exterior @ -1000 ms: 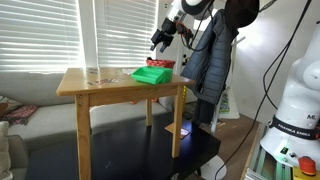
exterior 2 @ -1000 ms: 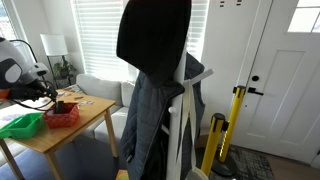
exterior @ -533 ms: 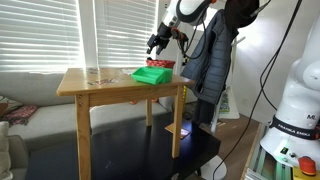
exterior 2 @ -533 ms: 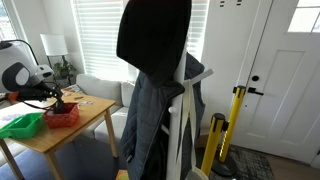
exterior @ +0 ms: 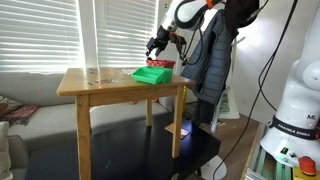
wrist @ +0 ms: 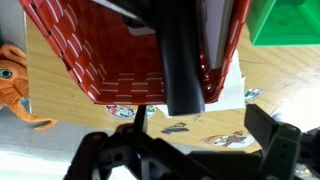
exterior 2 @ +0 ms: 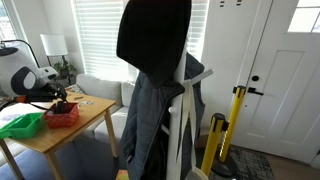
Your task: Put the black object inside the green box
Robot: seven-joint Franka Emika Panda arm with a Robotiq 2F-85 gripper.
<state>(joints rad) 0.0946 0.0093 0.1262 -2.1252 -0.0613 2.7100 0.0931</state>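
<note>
The black object (wrist: 185, 60) is a thick dark rod that sticks out of the red woven basket (wrist: 110, 55), its end over the basket's rim. My gripper (wrist: 190, 135) is open, with its fingers wide apart and the rod's end just ahead of them, not between the tips. In both exterior views the gripper (exterior: 157, 43) (exterior 2: 57, 95) hovers over the red basket (exterior: 161, 64) (exterior 2: 63, 116). The green box (exterior: 149, 75) (exterior 2: 22, 125) lies flat on the wooden table beside the basket, and its corner shows in the wrist view (wrist: 290, 22).
The wooden table (exterior: 100, 88) bears cartoon stickers (wrist: 225, 138). An orange plush toy (wrist: 14, 85) lies below the table's edge. A dark jacket on a stand (exterior 2: 155, 90) is close to the table. A sofa and window blinds are behind.
The gripper has come down a little and shifted sideways over the red basket. The green box and the basket have not moved.
</note>
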